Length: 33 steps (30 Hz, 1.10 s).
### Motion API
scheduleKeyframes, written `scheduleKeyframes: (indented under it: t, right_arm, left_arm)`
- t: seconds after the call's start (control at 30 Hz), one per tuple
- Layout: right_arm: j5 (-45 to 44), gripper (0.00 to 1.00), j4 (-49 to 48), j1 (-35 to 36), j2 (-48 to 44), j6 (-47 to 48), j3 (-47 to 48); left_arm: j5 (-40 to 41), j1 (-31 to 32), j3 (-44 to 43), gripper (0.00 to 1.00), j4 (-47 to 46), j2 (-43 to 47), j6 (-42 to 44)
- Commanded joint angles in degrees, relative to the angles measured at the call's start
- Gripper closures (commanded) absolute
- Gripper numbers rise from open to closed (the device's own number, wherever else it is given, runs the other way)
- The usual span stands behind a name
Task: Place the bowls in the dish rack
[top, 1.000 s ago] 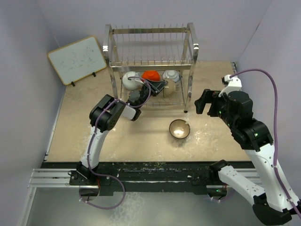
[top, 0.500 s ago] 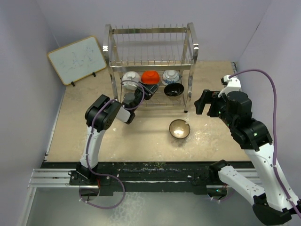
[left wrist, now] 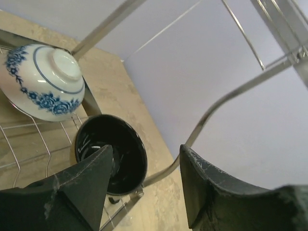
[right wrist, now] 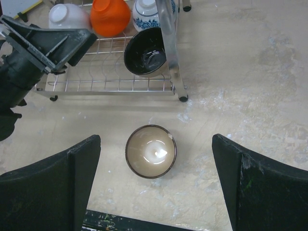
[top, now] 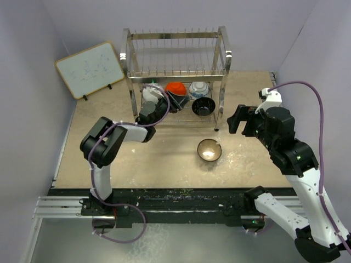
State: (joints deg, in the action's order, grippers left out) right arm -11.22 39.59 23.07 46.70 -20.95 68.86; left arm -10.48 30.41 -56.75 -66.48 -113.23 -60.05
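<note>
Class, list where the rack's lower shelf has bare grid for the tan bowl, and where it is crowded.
Bare grid: front strip of the lower shelf, between the left gripper and the black bowl, before the orange bowl. Crowded: back row, white bowl, orange bowl, blue-and-white bowl side by side.

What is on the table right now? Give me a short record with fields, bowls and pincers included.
Rack: steel, two tiers, far side of the table
On lower shelf: white bowl, orange bowl, patterned bowl, black bowl
Outside rack: brown bowl, upright on the table in front
Left pincer: open, empty, at the lower shelf
Right pincer: open, empty, raised near the brown bowl
</note>
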Motion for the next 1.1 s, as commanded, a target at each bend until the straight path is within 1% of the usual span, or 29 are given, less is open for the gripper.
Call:
scheduleKeyframes:
  t: [0.0, 0.23, 0.4, 0.47, 0.6, 0.73, 0.77, 0.93, 1.07]
  right_arm:
    - [-0.9, 0.01, -1.4, -0.2, -0.6, 0.8, 0.6]
    - [-0.9, 0.01, -1.1, -0.2, -0.8, 0.6, 1.1]
    - [-1.1, 0.01, -0.7, -0.2, -1.3, 0.5, 0.7]
    - [-1.1, 0.01, -0.7, -0.3, -1.4, 0.4, 0.6]
    - [-1.2, 0.01, -0.6, -0.2, -1.6, 0.2, 0.3]
    - [-1.0, 0.01, -0.7, -0.2, -1.6, -0.1, 0.5]
    - [-1.0, 0.01, -0.8, -0.2, -1.6, -0.2, 0.6]
    - [-0.5, 0.01, -1.1, -0.2, -1.3, -0.4, 1.0]
    - [-0.6, 0.01, -1.4, -0.3, -1.0, -0.4, 1.4]
  left_arm:
    - [-1.9, 2.0, 2.8, 0.39, 5.0, 3.7, 8.8]
    - [-2.0, 3.6, 8.8, 0.39, 1.1, 3.8, 9.3]
    - [-1.8, 6.2, 10.8, 0.38, 2.3, 7.3, 15.0]
    - [-0.9, 7.9, 11.1, 0.38, 5.2, 9.9, 19.0]
    - [3.4, 13.1, 10.2, 0.37, 15.3, 15.9, 29.3]
    - [7.9, 16.3, 8.3, 0.36, 22.7, 19.0, 38.0]
    - [8.9, 16.9, 7.6, 0.35, 25.0, 19.2, 40.1]
    - [11.7, 18.1, 3.3, 0.29, 30.4, 17.2, 50.2]
    - [14.0, 19.0, -0.2, 0.23, 32.7, 14.2, 58.1]
